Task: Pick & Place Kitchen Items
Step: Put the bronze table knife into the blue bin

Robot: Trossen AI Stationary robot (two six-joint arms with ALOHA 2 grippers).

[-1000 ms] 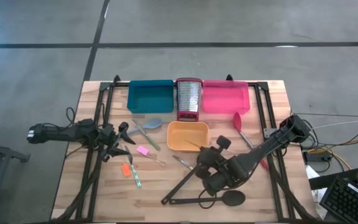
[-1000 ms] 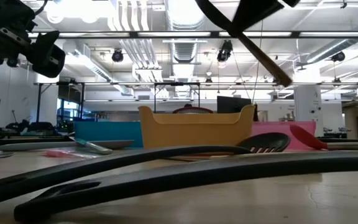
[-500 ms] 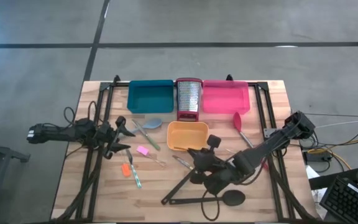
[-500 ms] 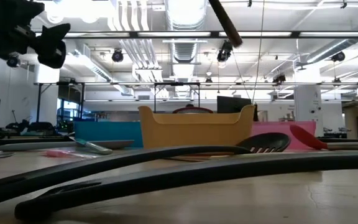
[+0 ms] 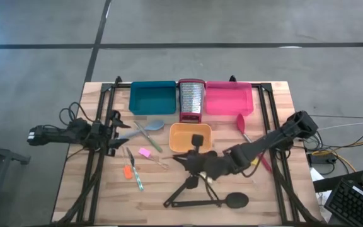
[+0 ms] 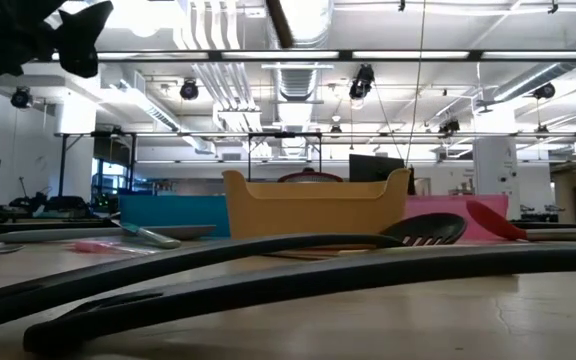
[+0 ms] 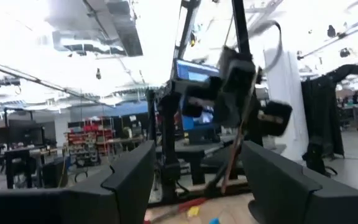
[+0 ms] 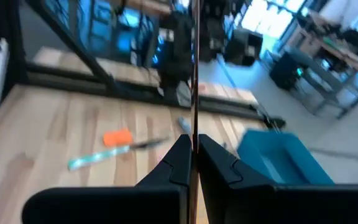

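My right gripper (image 5: 186,161) hangs over the table's middle, just near of the orange tray (image 5: 180,144). It is shut on a thin brown stick-like tool (image 8: 194,68), which also shows in the low view (image 6: 279,12) and the left wrist view (image 7: 234,152). My left gripper (image 5: 123,133) is open and empty above the table's left part, beside the grey spoon (image 5: 157,125). A long black spoon (image 5: 234,200) and a second long black utensil (image 5: 180,192) lie flat near the front edge. My right gripper pinches the thin brown tool's shaft (image 8: 194,127) between its two fingers. The fingers point toward the table's left and lie across the shaft. The tool runs on far beyond the fingertips, clear of the table. Its held end is hidden by the fingers.
A teal tray (image 5: 152,98), a steel grater (image 5: 191,99) and a pink tray (image 5: 229,99) stand along the far edge. A red spatula (image 5: 240,122), a green-handled tool (image 5: 149,137), a pink piece (image 5: 145,152), an orange piece (image 5: 127,172) and a teal-handled tool (image 5: 138,181) lie loose.
My right gripper has gone toward the table's left and up, shut on the thin tool, which has swung left and up in the low view. My left gripper has gone a little toward the far edge and has turned.
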